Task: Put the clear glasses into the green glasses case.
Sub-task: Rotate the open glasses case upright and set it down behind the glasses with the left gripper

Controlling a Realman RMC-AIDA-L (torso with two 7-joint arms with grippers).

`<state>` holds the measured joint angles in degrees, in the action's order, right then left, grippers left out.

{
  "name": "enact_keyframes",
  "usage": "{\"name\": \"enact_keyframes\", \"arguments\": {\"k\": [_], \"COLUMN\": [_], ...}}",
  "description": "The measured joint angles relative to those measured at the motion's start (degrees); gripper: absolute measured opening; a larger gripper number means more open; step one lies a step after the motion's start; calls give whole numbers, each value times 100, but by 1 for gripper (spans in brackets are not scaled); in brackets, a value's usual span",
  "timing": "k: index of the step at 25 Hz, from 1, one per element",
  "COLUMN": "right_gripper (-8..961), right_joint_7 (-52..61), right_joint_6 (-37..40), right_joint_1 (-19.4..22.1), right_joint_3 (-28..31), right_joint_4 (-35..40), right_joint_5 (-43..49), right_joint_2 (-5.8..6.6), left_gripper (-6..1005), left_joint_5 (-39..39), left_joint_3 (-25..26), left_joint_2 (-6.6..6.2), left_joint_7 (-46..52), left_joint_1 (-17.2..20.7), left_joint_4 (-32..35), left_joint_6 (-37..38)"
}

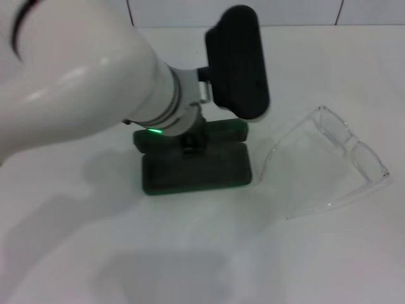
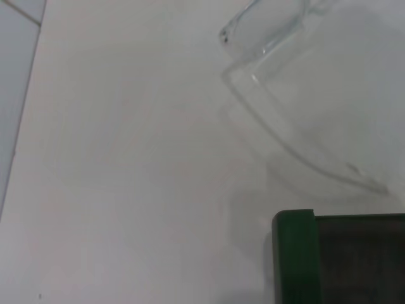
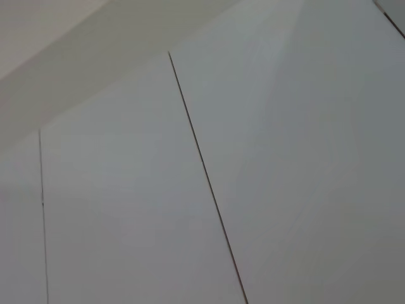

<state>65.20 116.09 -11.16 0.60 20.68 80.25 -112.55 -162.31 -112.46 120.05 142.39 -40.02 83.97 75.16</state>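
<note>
While one green glasses case [image 1: 196, 166] lies open, one clear glasses [image 1: 335, 161] rests beside; left pincer's grip is unclear.

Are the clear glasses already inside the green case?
No, the clear glasses lie on the white table beside the open green glasses case, not in it.

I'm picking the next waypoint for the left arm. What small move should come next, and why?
Probably shift toward the transparent plastic glasses, which lie unfolded on the white table beside the open dark green hinged case. The left arm sits over the case, its grip unclear.
</note>
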Motion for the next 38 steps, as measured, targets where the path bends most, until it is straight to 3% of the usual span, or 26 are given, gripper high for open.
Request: {"name": "enact_keyframes", "arguments": {"k": [15, 24, 38], "right_gripper": [841, 838, 833], "right_joint_7": [-82, -149, -157], "right_joint_6": [-34, -20, -7], "right_joint_1": [-33, 53, 31], "right_joint_3": [-26, 3, 19], "right_joint_4": [-5, -70, -120], "right_joint_5": [9, 9, 0], "right_joint_2": [29, 12, 22], "left_gripper": [237, 249, 266], "left_joint_5": [-8, -9, -8], "left_joint_3": [-704, -865, -883], "left_joint_2": [34, 45, 37], "left_joint_7": [397, 372, 422], "left_joint_1": [-350, -558, -520], "left_joint_4": [-212, -610, -718], "left_joint_6": [-888, -1069, -1162]}}
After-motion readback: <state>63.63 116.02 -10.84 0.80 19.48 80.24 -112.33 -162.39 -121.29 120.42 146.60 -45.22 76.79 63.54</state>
